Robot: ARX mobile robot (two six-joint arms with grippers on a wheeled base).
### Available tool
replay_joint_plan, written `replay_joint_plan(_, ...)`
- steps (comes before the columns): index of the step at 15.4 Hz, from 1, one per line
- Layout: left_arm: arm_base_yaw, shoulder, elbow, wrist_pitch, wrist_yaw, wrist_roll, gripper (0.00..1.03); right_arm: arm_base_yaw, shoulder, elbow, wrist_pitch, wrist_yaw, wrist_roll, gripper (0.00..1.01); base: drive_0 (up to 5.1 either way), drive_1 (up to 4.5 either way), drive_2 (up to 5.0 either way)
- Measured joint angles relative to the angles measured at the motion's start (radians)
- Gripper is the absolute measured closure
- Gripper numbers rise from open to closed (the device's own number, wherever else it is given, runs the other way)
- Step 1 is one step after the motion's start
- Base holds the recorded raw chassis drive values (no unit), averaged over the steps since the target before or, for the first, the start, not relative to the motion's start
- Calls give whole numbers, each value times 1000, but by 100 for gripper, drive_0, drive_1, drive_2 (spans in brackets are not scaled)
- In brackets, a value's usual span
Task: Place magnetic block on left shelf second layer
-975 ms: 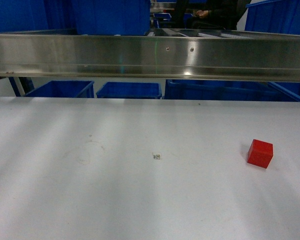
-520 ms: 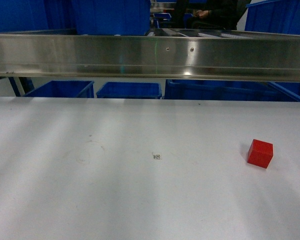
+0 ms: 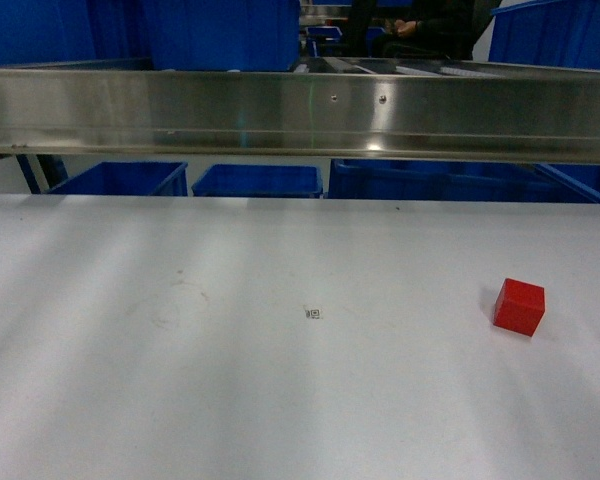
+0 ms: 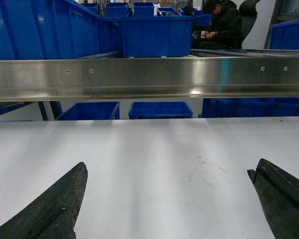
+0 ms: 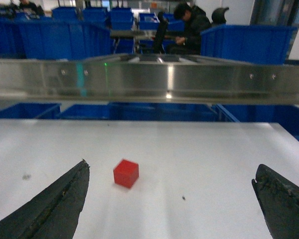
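the magnetic block (image 3: 520,306) sits alone on the white table (image 3: 280,400), toward the right side in the head view and well apart from the table's front and back edges. in the right wrist view the same magnetic block (image 5: 126,173) lies ahead of the right gripper (image 5: 172,199), left of the midline between its 2 dark fingers (image 5: 60,204), and nothing touches it. those fingers stand wide apart with only bare table between them, which fits an approach not yet begun. the left gripper (image 4: 169,199) is spread just as wide over bare table and holds nothing; the block does not show in its view, so this arm looks to be parked out of the way

a long stainless steel rail (image 3: 300,112) runs across the scene above the far edge of the table, with blue crates (image 3: 260,180) below and behind it, and a seated person (image 5: 189,27) in dark clothes further back. the rail seems to belong to a rack, but which tier counts as the left shelf second layer cannot be told from here

my reading is that the task is at its very start: the block lies on the right, so the right arm is the natural one to pick it, and it would need to shift left to centre the cube

a tiny printed marker (image 3: 314,314) lies near the table's middle
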Motion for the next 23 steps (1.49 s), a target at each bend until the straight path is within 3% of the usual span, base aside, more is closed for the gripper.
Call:
replay_joint_plan(1,0,0,0,0,0,0,5,46,180,34,122,-4,28,3,0,0,0)
replay_joint_plan(2,0,0,0,1,0,0,5,39,398,101,241,-55,59,3,0,0,0)
replay_joint_plan(4,0,0,0,0,0,0,5,14,734,271,357,-95,96,3,0,0,0)
replay_joint_plan(7,0,0,0,0,0,0,5,32,1329,655,211,-115,161,3,0,0,0)
replay_joint_plan(9,0,0,0,0,0,0,5,63,1621,845,129,-97,170,3,0,0,0)
replay_joint_plan(11,0,0,0,0,0,0,5,87,1796,966,139,-51,170,3,0,0,0)
replay_joint_plan(15,0,0,0,0,0,0,5,94,1972,1055,123,78,179,3,0,0,0)
replay_joint_plan(19,0,0,0,0,0,0,5,103,1999,1038,189,89,192,3,0,0,0)
replay_joint_plan(21,0,0,0,0,0,0,5,112,2013,1025,193,99,216,3,0,0,0)
replay_joint_plan(22,0,0,0,0,0,0,5,116,2013,1017,201,105,229,13,0,0,0)
replay_joint_plan(23,0,0,0,0,0,0,5,128,2008,984,225,130,235,35,0,0,0)
